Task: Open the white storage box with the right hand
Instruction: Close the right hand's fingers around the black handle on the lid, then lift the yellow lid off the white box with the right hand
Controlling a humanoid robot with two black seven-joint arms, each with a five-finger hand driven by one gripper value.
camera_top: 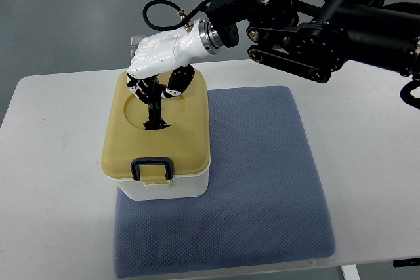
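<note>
My right hand reaches in from the right edge, black arm behind it, white shell over the far part of the white storage box. My fingers point down, bunched close together, tips on the yellow lid at the dark handle in its round recess; whether they actually clamp that handle, cannot tell. Box sits directly under my fingers, lid shut. Dark blue latch on the near edge, well below my fingertips. Box stands on the left part of a blue-grey mat, which spreads out right of my fingers across the white table.
</note>
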